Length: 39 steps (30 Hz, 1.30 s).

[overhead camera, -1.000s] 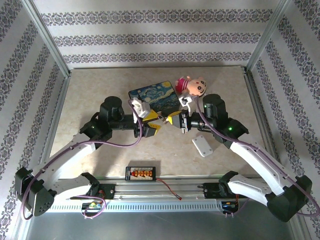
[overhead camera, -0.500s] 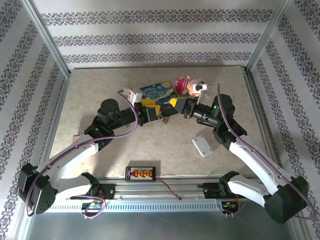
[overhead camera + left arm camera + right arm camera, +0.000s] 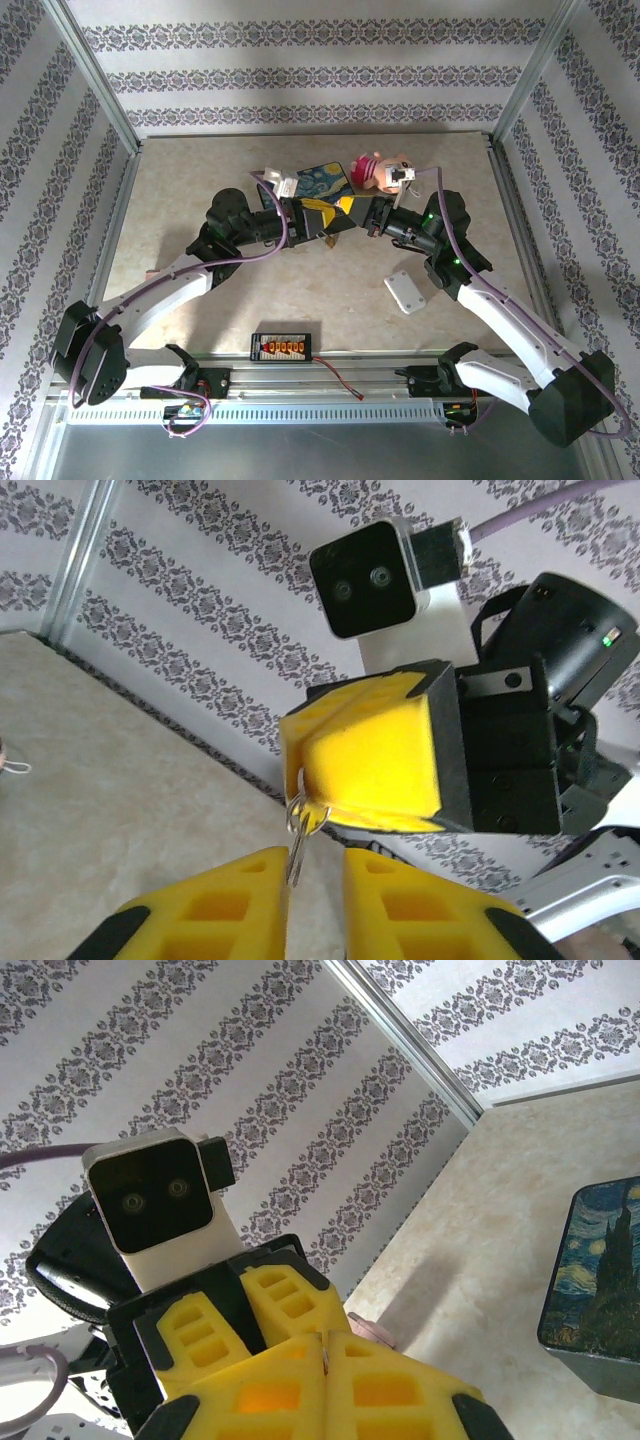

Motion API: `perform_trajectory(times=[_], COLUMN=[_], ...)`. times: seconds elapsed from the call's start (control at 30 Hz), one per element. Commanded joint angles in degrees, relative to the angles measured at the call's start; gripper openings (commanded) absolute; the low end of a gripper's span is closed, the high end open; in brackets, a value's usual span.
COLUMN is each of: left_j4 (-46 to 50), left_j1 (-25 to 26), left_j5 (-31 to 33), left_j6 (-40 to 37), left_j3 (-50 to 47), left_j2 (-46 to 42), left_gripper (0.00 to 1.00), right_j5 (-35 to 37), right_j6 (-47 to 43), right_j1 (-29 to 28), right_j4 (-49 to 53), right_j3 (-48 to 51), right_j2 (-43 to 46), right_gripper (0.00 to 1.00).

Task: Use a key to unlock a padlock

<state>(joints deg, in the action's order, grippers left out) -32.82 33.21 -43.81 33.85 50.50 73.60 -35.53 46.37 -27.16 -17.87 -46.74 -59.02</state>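
1. My left gripper (image 3: 316, 870), just in front of the starry-night box (image 3: 322, 182), has its fingers a little apart. A thin silvery strip, I think the key (image 3: 296, 858), hangs in the gap, ready to be grabbed.
2. My right gripper (image 3: 325, 1345) is pressed together on a silvery ring (image 3: 303, 815), likely to dangle that key. I cannot spot the padlock.
3. The table (image 3: 200, 170) looks like pale stone. The walls (image 3: 300, 75) have flowery stripes.
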Motion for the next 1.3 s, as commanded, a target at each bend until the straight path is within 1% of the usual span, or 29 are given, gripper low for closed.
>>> perform_trajectory(times=[0.0,0.1,0.17,0.33,0.43,0.5,0.53,0.73,0.77,0.83,0.93,1.03,1.13,1.2,1.23,1.27], left_j4=[-7.0,-7.9,-7.8,-8.2,-8.6,-9.0,-9.4,-11.4,-11.5,-11.6,-12.2,-12.3,-11.5,-9.6,-8.1,-6.2], left_j1=[-1.0,-1.2,-1.3,-1.5,-1.5,-1.6,-1.6,-1.9,-1.9,-2.0,-2.0,-2.1,-2.1,-2.2,-2.2,-2.2], left_j5=[-2.8,-3.8,-4.1,-4.4,-4.3,-4.1,-4.1,-4.4,-4.4,-4.5,-4.6,-4.6,-5.1,-5.6,-5.9,-6.0], left_j6=[3.3,4.0,4.2,4.4,4.5,4.8,5.0,6.5,6.6,6.8,7.0,6.8,5.3,2.8,0.8,-1.8], left_j3=[1.7,1.9,2.1,2.2,2.0,1.8,1.7,1.3,1.4,1.4,1.4,1.4,1.5,1.9,2.0,2.1], left_j2=[0.6,1.0,1.2,1.6,1.6,1.6,1.6,1.8,1.9,2.0,2.4,2.4,2.3,1.7,1.2,0.6], left_gripper=[0.17,0.14,0.10,0.06,0.06,0.12,0.14,0.13,0.11,0.05,0.00,0.00,0.00,0.00,0.00,0.00], right_j5=[-1.3,-1.4,-1.5,-1.6,-1.7,-1.7,-1.7,-1.8,-1.8,-1.7,-1.7,-1.7,-1.8,-1.6,-1.4,-1.1], right_j6=[0.2,0.2,0.1,0.0,0.0,-0.1,-0.1,-0.1,-0.1,-0.1,-0.1,-0.1,-0.1,-0.4,-0.7,-1.1], right_j1=[-0.5,-0.6,-0.6,-0.7,-0.7,-0.7,-0.7,-0.8,-0.8,-0.8,-0.9,-0.9,-0.9,-0.9,-0.9,-0.8], right_j4=[-2.7,-2.7,-2.7,-2.7,-2.7,-2.7,-2.7,-2.7,-2.7,-2.7,-2.7,-2.6,-2.4,-2.0,-1.5,-0.9], right_j3=[-0.1,-0.1,-0.1,-0.1,-0.1,-0.1,0.0,0.1,0.1,0.1,0.1,0.2,0.3,0.3,0.2,0.1], right_j2=[0.1,0.1,0.0,0.0,-0.2,-0.2,-0.1,-0.1,-0.1,0.0,0.0,0.0,-0.2,-0.1,-0.1,0.0], right_gripper=[0.00,0.00,0.00,0.00,0.00,0.00,0.00,0.00,0.00,0.00,0.00,0.00,0.00,0.00,0.02,0.07])
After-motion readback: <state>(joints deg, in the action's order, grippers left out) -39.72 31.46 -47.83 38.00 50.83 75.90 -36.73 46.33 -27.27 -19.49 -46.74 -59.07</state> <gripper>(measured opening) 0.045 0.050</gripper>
